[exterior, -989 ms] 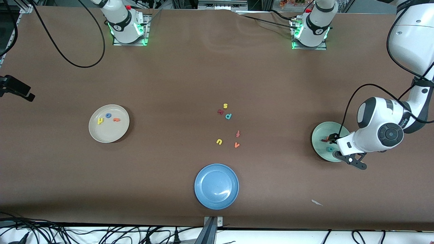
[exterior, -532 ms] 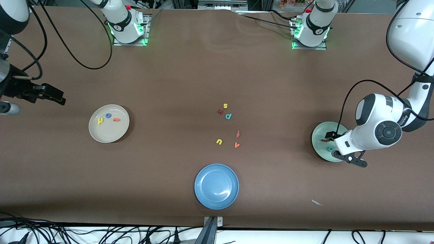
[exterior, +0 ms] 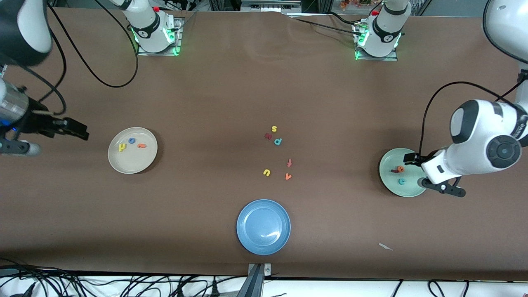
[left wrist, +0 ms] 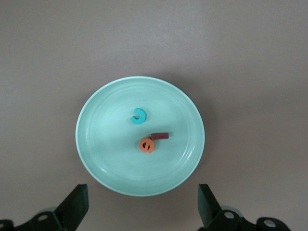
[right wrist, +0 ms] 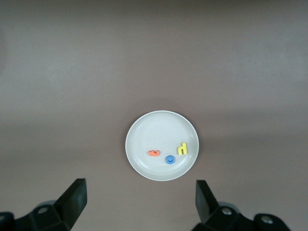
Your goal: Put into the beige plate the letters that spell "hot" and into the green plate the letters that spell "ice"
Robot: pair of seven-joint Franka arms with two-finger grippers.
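The beige plate (exterior: 132,163) (right wrist: 144,130) lies toward the right arm's end and holds the yellow "h" (exterior: 122,147) (right wrist: 183,148), the blue "o" (exterior: 131,140) (right wrist: 170,160) and the orange "t" (exterior: 141,145) (right wrist: 154,153). The green plate (exterior: 408,189) (left wrist: 96,159) toward the left arm's end holds the teal "c" (exterior: 401,181) (left wrist: 138,116), the dark red "i" (exterior: 394,171) (left wrist: 160,136) and the orange "e" (exterior: 400,168) (left wrist: 147,145). My left gripper (exterior: 432,175) (left wrist: 142,211) hangs open and empty over that plate's edge. My right gripper (exterior: 47,138) (right wrist: 139,207) is open and empty, high over bare table beside the beige plate.
A blue plate (exterior: 263,243) sits near the front edge at mid-table. Loose letters lie in the middle: yellow "s" (exterior: 274,128), a dark red letter (exterior: 268,135), teal "p" (exterior: 278,141), orange-red "f" (exterior: 289,163) and "v" (exterior: 288,176), yellow "u" (exterior: 266,172). A paper scrap (exterior: 385,246) lies near the front.
The left gripper has risen over the green plate, uncovering the "e". The right arm has swung into view toward the beige plate.
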